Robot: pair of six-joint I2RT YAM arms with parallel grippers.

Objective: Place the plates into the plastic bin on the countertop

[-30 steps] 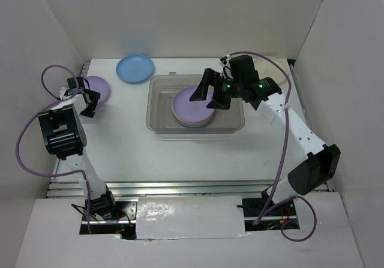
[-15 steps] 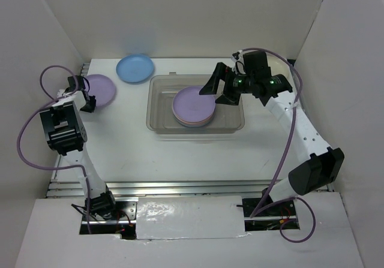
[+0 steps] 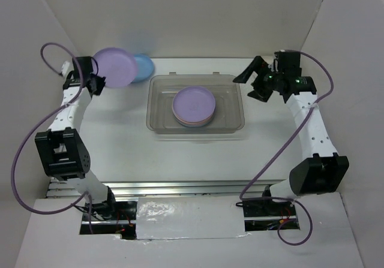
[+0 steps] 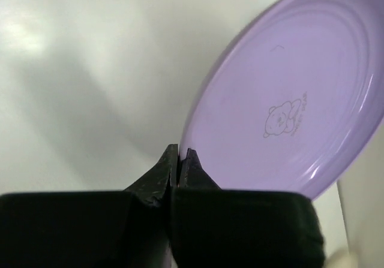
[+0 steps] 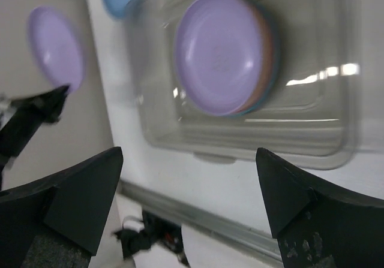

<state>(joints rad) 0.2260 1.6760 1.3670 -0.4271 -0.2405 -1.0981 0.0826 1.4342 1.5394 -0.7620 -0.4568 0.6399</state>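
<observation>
A lavender plate (image 3: 115,67) hangs tilted above the countertop (image 3: 120,142) at the back left, and my left gripper (image 3: 96,81) is shut on its rim. In the left wrist view the jaws pinch the edge of that plate (image 4: 288,94) at the gripper (image 4: 180,155). A blue plate (image 3: 144,68) lies on the countertop, partly hidden behind it. The plastic bin (image 3: 159,109) holds a stack of plates topped by another lavender plate (image 3: 194,104). My right gripper (image 3: 252,84) stands open and empty beyond the bin's right end. Its wrist view shows the stack (image 5: 222,52) in the bin (image 5: 252,142).
White walls close in the back and both sides. A metal rail (image 3: 180,188) runs along the front edge. The left arm's purple cable (image 3: 24,136) loops out by the left wall.
My left gripper has shut on the lavender plate's rim and raised it off the countertop, toward the blue plate. The right arm has drawn back from over the bin to the right.
</observation>
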